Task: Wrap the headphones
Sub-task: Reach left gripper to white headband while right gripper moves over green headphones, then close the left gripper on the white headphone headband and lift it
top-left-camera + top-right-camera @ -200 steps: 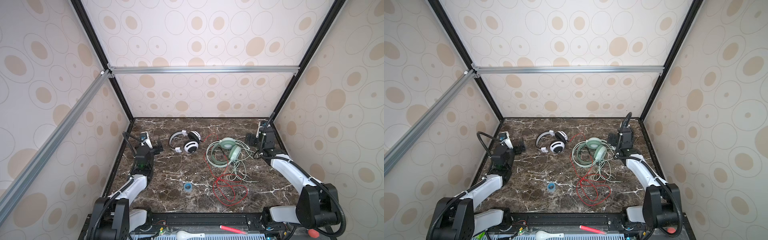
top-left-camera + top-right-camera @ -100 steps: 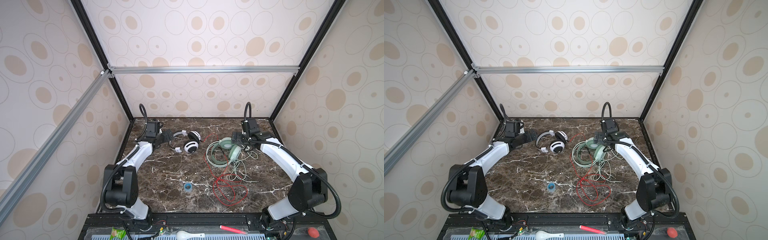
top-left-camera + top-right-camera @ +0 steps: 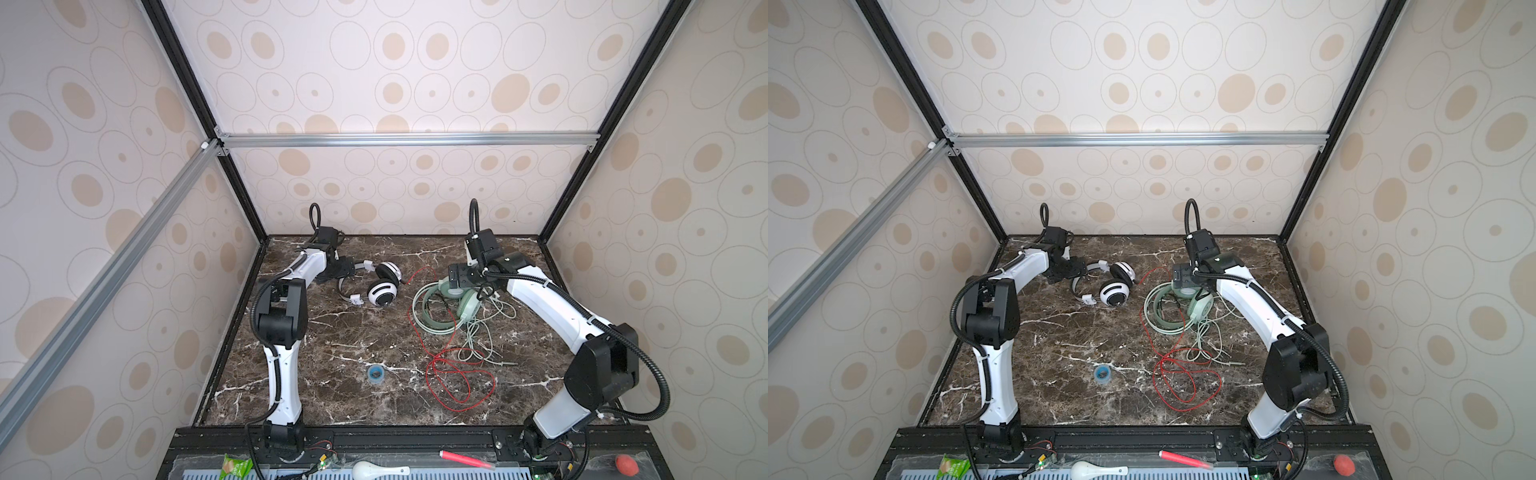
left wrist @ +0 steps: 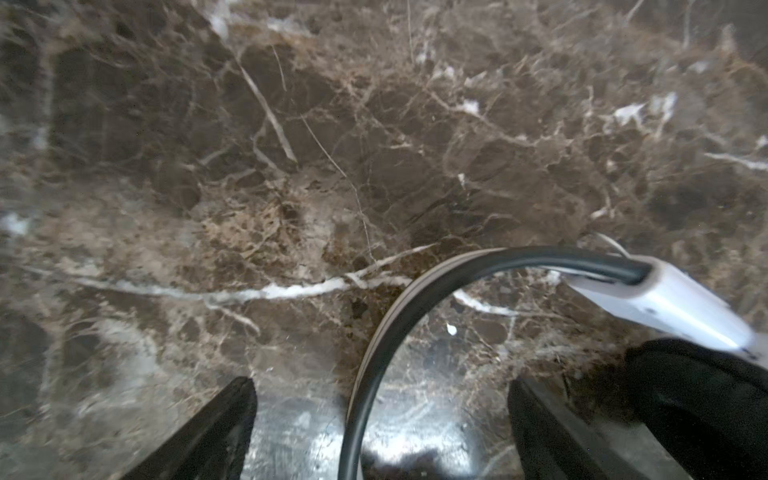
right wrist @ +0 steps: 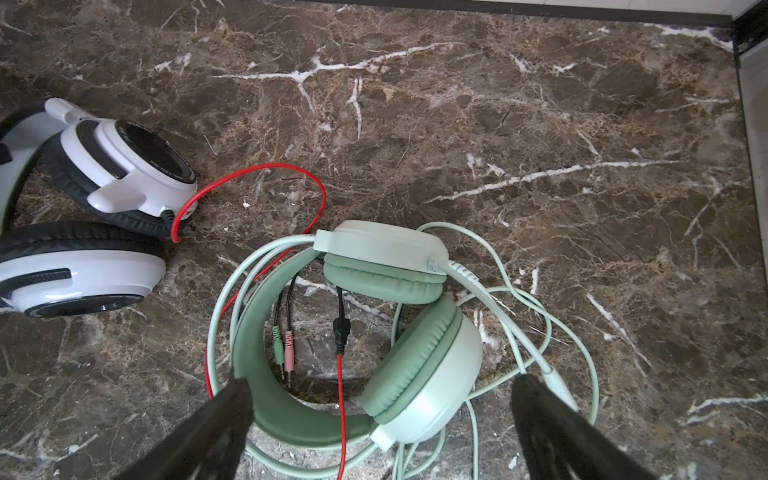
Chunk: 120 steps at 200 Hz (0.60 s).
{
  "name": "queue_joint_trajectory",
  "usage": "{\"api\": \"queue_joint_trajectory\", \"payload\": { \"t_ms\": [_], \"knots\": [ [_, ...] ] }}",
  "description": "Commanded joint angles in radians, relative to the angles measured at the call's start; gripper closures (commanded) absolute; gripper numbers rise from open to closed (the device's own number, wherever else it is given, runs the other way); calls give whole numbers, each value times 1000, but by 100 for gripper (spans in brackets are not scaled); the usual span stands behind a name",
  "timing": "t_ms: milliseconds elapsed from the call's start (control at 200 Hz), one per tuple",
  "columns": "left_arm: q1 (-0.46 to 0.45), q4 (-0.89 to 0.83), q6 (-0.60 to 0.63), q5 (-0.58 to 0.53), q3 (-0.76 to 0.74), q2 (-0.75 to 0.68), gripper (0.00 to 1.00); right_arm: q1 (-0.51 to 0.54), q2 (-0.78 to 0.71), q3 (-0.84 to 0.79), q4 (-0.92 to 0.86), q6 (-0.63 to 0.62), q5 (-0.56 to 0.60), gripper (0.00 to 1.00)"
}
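- Two sets of jaws, both spread wide and empty. The left jaws straddle the headband of the white pair. The band rises from the bottom middle of the left wrist frame and curves off right, touching neither side.
- Right jaws hang over the mint pair, with its band and one cup between them, low in the right wrist frame.
- Each arm is nearest its own pair: in both top views the white pair lies at the upper left of the surface and the mint pair at centre right.
- Red cord crosses the mint band and ends in loose loops at lower right. The pale cord tangles beside it, so lifting either pair would probably drag both.
- Dark marbled surface, with a blue ring toward its front and spotted walls close on three sides.
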Motion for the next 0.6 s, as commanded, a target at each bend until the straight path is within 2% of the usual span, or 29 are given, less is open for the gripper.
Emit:
{"api": "queue_joint_trajectory", "payload": {
  "t_ms": [0, 185, 265, 320, 595],
  "knots": [
    [-17, -81, 32, -23, 95, 48, 12, 7, 31, 42, -34, -45, -32, 0],
    [-33, -80, 29, -52, 99, 80, 19, 11, 54, 82, -39, -67, -56, 1],
    [-35, -79, 28, -67, 102, 93, 37, 12, 59, 88, -41, -75, -63, 1],
    [-36, -81, 28, -78, 108, 105, 44, 11, 62, 93, -45, -79, -64, 2],
    [-42, -86, 32, -130, 113, 135, 58, 12, 64, 118, -56, -84, -63, 7]
  ]
}}
